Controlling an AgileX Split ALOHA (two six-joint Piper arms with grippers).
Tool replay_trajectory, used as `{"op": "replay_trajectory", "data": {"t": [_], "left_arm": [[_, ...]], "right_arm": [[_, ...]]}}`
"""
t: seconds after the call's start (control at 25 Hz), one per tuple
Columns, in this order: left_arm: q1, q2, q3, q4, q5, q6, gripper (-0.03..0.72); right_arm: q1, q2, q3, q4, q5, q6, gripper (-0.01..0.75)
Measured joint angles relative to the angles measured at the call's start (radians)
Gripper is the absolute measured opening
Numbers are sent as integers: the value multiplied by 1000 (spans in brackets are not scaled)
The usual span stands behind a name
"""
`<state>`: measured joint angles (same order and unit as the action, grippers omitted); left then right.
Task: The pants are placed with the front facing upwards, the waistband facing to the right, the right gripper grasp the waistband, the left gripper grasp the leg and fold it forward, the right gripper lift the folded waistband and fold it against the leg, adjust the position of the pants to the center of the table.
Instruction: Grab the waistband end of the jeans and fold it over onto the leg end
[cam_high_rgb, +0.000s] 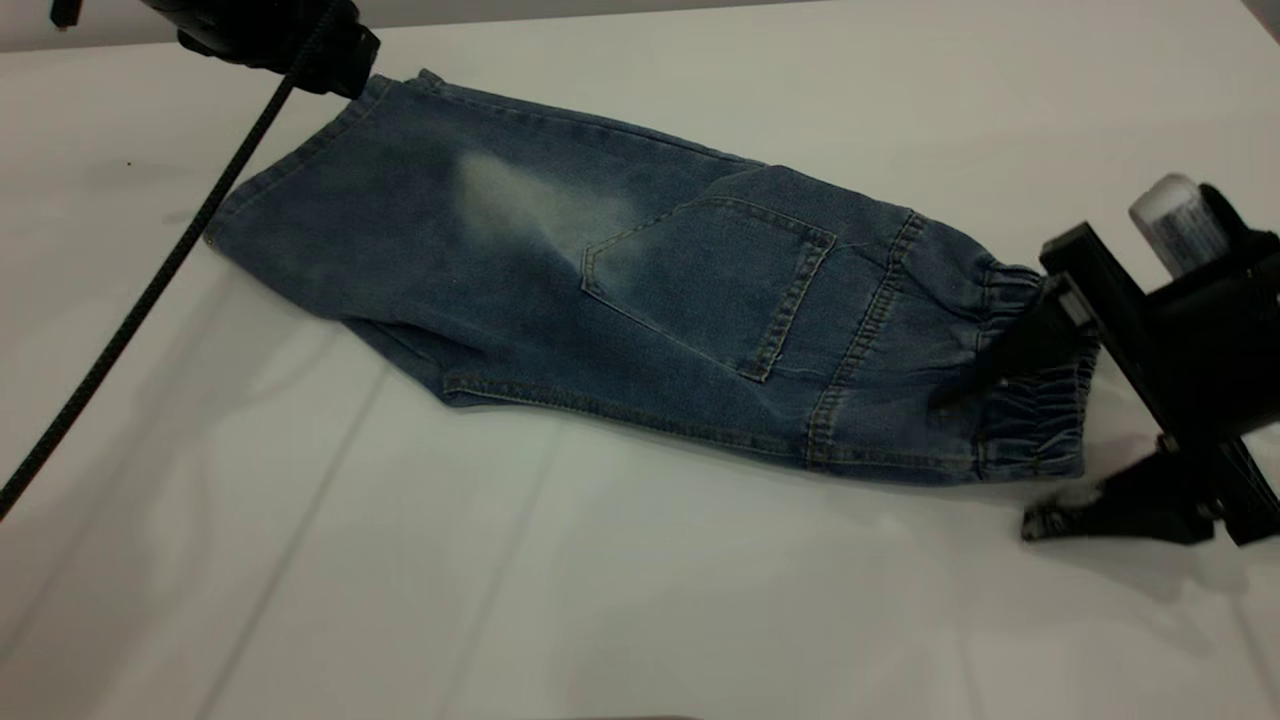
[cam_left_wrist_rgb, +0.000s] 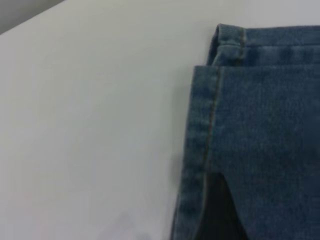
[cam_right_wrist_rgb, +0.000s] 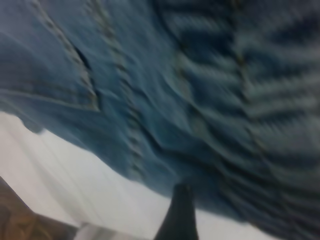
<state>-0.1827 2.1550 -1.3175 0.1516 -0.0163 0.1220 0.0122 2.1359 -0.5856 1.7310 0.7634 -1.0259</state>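
The blue denim pants (cam_high_rgb: 560, 270) lie folded lengthwise on the white table (cam_high_rgb: 600, 600), with the patch pocket (cam_high_rgb: 710, 285) on top. The leg end points to the far left and the gathered waistband (cam_high_rgb: 1035, 420) to the right. My right gripper (cam_high_rgb: 985, 462) is open at the waistband. One finger (cam_high_rgb: 1010, 350) rests across the top of the band and the other (cam_high_rgb: 1090, 515) lies on the table beside its near edge. The waistband (cam_right_wrist_rgb: 260, 100) fills the right part of the right wrist view. My left gripper (cam_high_rgb: 290, 45) sits at the far corner of the leg hem (cam_left_wrist_rgb: 205, 125).
A black braided cable (cam_high_rgb: 150, 290) runs from the left gripper down across the table's left side. The table's far edge (cam_high_rgb: 700, 5) lies just behind the pants. A strip of brown floor (cam_right_wrist_rgb: 20, 220) shows past the table edge in the right wrist view.
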Motion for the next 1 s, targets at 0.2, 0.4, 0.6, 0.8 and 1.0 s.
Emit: {"op": "replay_trajectory", "data": {"t": [0.2,0.4,0.6,0.8,1.0], "left_arm": [[-21,0,0,0,23,0,443],[-27,0,0,0,69,0,443],[-41,0,0,0,133,0,443],[-83,0,0,0,194,0,443],[-158,0,0,0,209,0,443]], "right_arm": [[0,-5,1,84,-39,-64,580],[0,-12,1,92,-67,-94,524],[0,-10,1,94,-120,-213,170],[0,-10,-33,86,-118,-249,60],[0,-3,-131,86,-63,-255,60]]}}
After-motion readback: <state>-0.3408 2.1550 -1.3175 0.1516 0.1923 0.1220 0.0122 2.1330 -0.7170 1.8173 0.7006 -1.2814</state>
